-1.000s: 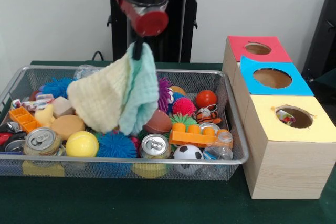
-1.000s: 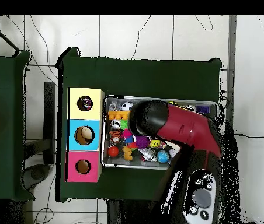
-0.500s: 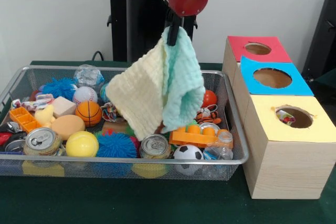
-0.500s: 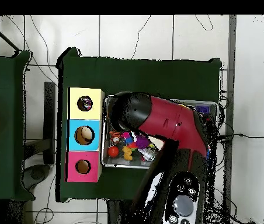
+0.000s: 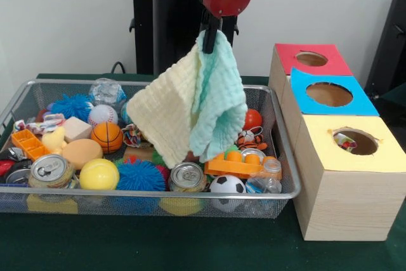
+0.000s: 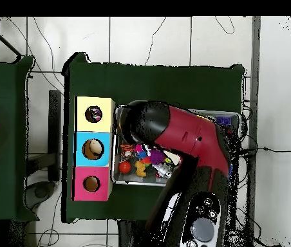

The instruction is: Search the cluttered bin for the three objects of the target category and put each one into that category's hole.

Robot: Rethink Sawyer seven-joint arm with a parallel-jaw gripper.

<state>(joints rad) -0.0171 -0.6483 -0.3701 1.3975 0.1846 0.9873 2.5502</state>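
Note:
A waffle-weave cloth (image 5: pixel 190 103), half pale yellow and half mint green, hangs by one corner over the middle-right of the wire bin (image 5: pixel 158 191). My gripper (image 5: pixel 210 32) is shut on that top corner, well above the clutter. To the right stand three wooden boxes with round holes: red top (image 5: pixel 311 59), blue top (image 5: pixel 328 93), yellow top (image 5: pixel 358 144). In the overhead view the red arm (image 6: pixel 187 135) covers most of the bin (image 6: pixel 117 180) and hides the gripper and cloth; the yellow (image 6: pixel 94 114), blue (image 6: pixel 93 149) and red (image 6: pixel 91 184) boxes lie left of the bin.
The bin holds two soda cans (image 5: pixel 51 169) (image 5: pixel 186 176), a yellow ball (image 5: pixel 99 174), a mini basketball (image 5: pixel 106 136), a blue spiky ball (image 5: pixel 139 174), an orange brick (image 5: pixel 238 163), a soccer ball (image 5: pixel 227 185) and a red ball (image 5: pixel 253 118).
Since a second ago the gripper has carried the cloth up and to the right, uncovering the basketball and nearby toys. Over the last half second the gripper and cloth have moved slightly.

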